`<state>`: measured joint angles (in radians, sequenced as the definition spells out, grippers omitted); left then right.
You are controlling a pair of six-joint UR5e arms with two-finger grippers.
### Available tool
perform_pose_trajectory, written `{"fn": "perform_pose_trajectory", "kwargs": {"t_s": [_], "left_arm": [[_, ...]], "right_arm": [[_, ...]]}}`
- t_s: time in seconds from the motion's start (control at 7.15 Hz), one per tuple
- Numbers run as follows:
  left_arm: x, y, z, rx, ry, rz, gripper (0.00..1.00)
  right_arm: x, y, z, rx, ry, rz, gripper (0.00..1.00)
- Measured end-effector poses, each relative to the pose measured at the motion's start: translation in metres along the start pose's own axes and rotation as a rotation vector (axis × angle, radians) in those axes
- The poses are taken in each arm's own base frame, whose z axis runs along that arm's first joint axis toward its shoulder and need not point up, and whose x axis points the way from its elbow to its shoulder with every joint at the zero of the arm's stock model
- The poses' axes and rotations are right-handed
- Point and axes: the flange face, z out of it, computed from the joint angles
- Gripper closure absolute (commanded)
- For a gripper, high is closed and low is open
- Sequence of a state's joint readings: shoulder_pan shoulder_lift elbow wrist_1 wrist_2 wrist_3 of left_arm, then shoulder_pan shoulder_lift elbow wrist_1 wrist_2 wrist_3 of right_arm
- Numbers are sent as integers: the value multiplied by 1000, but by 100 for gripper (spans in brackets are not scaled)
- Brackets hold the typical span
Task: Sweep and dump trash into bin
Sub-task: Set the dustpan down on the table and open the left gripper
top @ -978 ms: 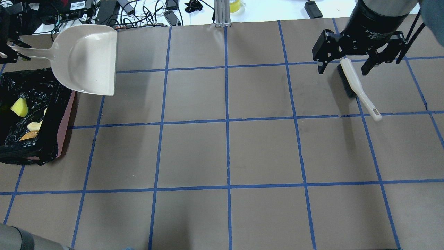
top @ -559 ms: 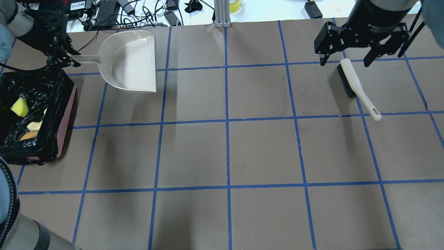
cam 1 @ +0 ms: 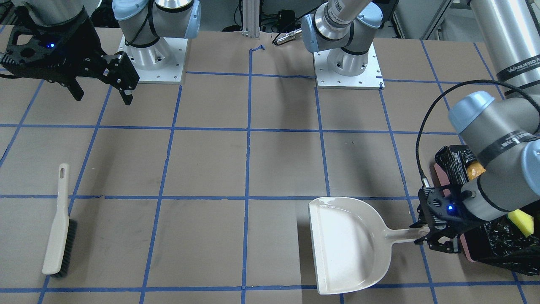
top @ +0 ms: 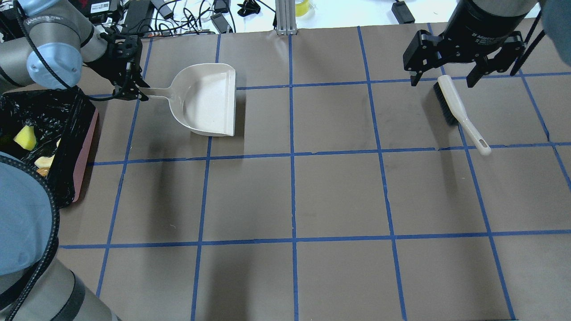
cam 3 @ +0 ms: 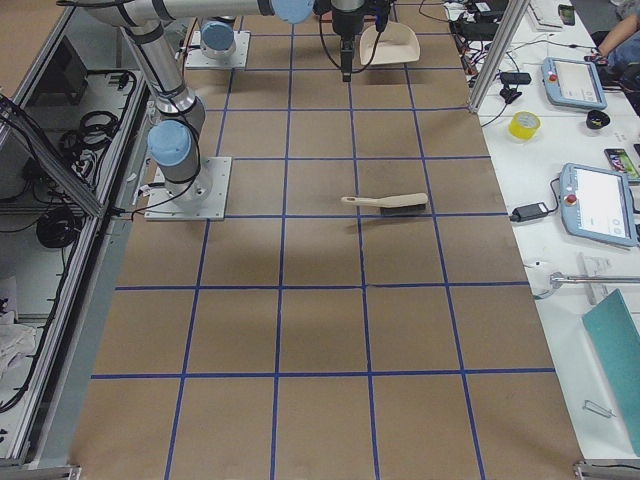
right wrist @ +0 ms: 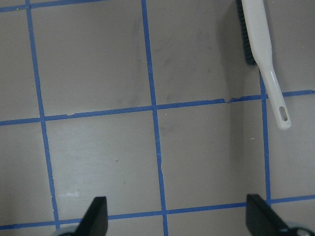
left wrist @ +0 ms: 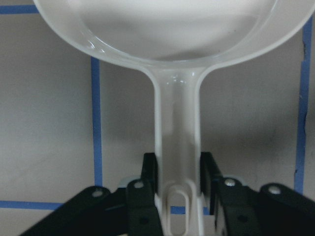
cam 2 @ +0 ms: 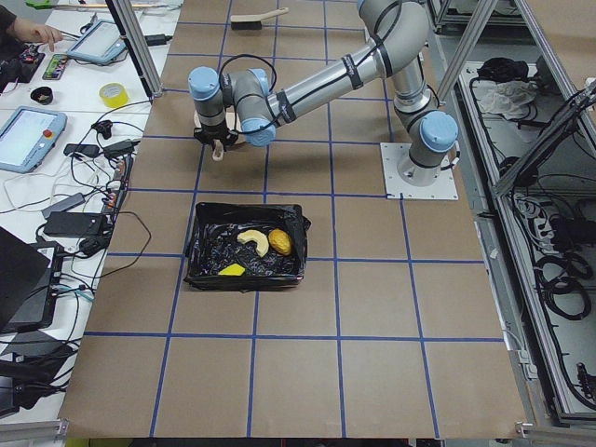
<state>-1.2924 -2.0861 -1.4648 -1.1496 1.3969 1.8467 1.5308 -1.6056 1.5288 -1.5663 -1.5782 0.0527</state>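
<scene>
The bin (top: 84,151) is a pink box lined with a black bag and stands at the table's left edge. The trash lies inside it: a yellow sponge (top: 24,137), a tan croissant-like piece (cam 2: 251,240) and a brown potato-like lump (cam 2: 280,243). My left gripper (top: 134,92) is shut on the handle of the cream dustpan (top: 209,104), right of the bin and low over the table. The pan looks empty. My right gripper (top: 441,83) hangs open high up, to the left of the brush (top: 450,100), which lies flat on the table. Nothing is between its fingers.
Cables, power bricks and a tape roll (top: 302,6) lie on the white bench beyond the table's far edge. An aluminium post (top: 285,18) stands at the far middle. Both arm bases (cam 1: 152,59) are bolted at my side of the table.
My left gripper has carried the dustpan from beside the bin rightward, and the pan has levelled out. The right gripper has stayed about where it was, and the brush has not moved.
</scene>
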Motion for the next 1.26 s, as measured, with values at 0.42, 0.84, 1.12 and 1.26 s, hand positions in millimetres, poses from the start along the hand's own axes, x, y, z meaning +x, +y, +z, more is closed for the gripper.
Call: {"fn": "perform_pose_trajectory", "kwargs": {"t_s": [0.42, 0.84, 1.12, 1.26], "left_arm": [[-2, 0, 30, 4, 29, 0, 100], [-2, 1, 41, 8, 37, 2, 100], [2, -5, 42, 8, 41, 7, 54], [5, -8, 42, 8, 45, 11, 8]], "right_arm": [[0, 1, 0, -1, 3, -1, 0], [0, 1, -1, -1, 3, -2, 0], [1, 3, -4, 2, 3, -5, 0], [1, 4, -5, 5, 3, -10, 0]]}}
